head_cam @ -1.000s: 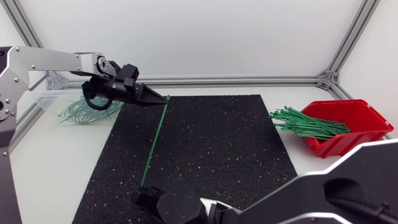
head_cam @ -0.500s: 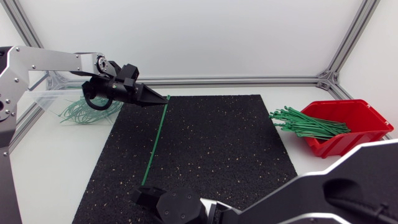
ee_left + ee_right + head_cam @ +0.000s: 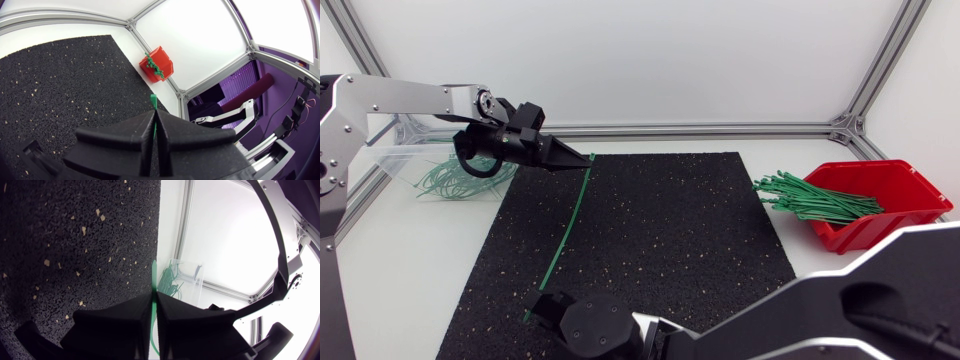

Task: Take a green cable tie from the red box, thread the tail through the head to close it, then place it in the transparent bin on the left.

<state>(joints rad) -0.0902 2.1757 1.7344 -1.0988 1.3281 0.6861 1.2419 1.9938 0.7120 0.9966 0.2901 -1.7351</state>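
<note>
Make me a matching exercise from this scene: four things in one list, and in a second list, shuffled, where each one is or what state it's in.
Things
1. red box
2. transparent bin
3. straight cable tie
4. black mat

Places or states
A. left pincer shut on one end, right pincer on the other
B. left of the mat, with curled green ties
C. right of the mat, heaped with loose green ties
D. flat on the table, between bin and box

Pairs: 1-C, 2-B, 3-A, 4-D
</note>
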